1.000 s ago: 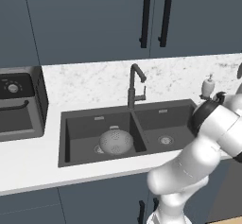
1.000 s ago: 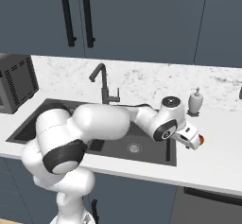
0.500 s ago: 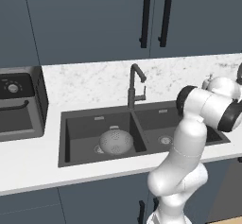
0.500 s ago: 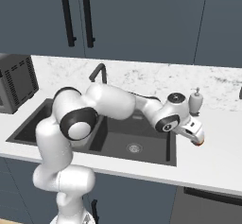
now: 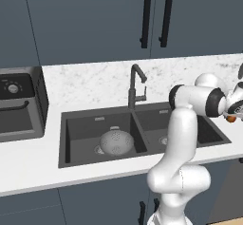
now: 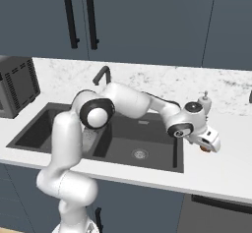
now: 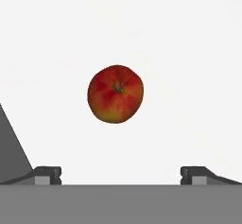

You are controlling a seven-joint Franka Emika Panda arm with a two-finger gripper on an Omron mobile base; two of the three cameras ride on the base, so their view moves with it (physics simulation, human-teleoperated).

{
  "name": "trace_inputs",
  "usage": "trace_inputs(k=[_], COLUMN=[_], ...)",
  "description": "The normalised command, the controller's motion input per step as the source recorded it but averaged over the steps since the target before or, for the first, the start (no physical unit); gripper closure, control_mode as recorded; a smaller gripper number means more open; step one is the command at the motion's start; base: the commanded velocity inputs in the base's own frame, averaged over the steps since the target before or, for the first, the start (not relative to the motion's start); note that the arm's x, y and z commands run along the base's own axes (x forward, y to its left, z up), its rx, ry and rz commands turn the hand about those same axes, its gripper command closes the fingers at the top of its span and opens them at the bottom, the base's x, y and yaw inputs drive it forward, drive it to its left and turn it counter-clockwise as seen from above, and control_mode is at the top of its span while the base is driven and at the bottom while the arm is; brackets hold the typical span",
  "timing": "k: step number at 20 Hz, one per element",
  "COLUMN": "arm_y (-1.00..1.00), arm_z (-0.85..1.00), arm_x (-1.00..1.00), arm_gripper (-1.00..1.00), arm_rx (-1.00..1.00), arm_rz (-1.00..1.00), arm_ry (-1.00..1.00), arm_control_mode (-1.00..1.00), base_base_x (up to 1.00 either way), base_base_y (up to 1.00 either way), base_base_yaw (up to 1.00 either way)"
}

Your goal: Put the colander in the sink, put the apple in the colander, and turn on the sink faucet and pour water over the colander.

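The red-orange apple (image 7: 115, 94) lies on the white counter right of the sink (image 5: 76, 130), straight under my gripper (image 7: 120, 173). Its two fingertips (image 7: 47, 173) stand wide apart, open and holding nothing. From the sides, the gripper (image 6: 207, 143) hovers just above the apple (image 6: 204, 149), which peeks out below the hand. In the left base view the gripper (image 5: 236, 108) and apple (image 5: 230, 119) sit at the far right edge. The perforated light-grey colander (image 5: 116, 142) rests in the left basin. The dark gooseneck faucet (image 5: 135, 85) rises behind the divider.
A white soap dispenser (image 6: 204, 104) stands on the counter just behind the gripper. A dark appliance (image 5: 16, 103) sits on the counter left of the sink. Dark cabinets with black handles (image 5: 155, 17) hang above. My arm spans over the right basin (image 6: 142, 146).
The arm's elbow and upper links have swung up and back toward the sink's left side. The hand stayed over the apple, shifting slightly right. The jaws remain open.
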Motion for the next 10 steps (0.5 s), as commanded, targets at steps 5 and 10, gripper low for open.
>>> trace_inputs(k=[5,10], arm_y=[-0.2,0.0], arm_z=[-0.08,-0.04], arm_x=[0.34,0.32], arm_gripper=[-1.0,-1.0], arm_rx=[0.0,0.0], arm_rz=[0.0,0.0], arm_ry=[0.05,0.08], arm_control_mode=[-1.0,-1.0], base_base_x=[0.0,0.0], base_base_y=[0.0,0.0], base_base_yaw=[0.0,0.0])
